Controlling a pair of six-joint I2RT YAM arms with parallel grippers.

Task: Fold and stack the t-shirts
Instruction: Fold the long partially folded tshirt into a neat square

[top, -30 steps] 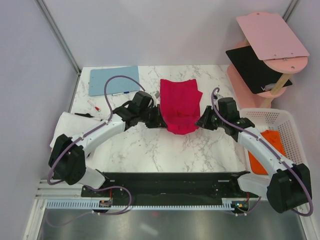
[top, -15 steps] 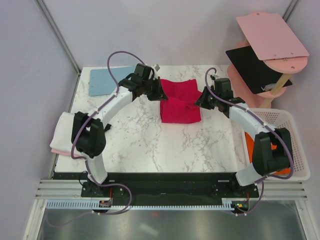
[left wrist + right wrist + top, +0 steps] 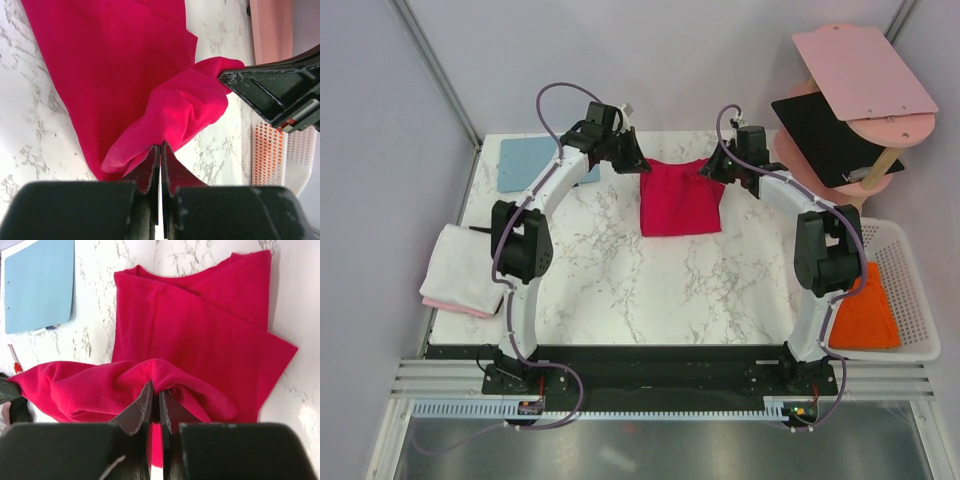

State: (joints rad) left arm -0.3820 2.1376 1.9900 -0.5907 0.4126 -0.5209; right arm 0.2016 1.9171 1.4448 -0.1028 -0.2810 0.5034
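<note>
The crimson red t-shirt lies at the back middle of the marble table, doubled over itself. My left gripper is shut on its far left corner, and my right gripper is shut on its far right corner. The left wrist view has the jaws closed on a bunched red fold, with the right gripper's finger pinching the far end. The right wrist view has the jaws pinched on the same raised red edge above the flat shirt.
A white shirt sits folded on a pale pink one at the table's left edge. An orange shirt lies in the white basket on the right. The light-blue board and a red pen are at the back left; pink and black panels stand at the back right.
Both arms have stretched toward the back of the table, carrying the red shirt's near edge over to its far edge. The shirt now lies folded in half, further back.
</note>
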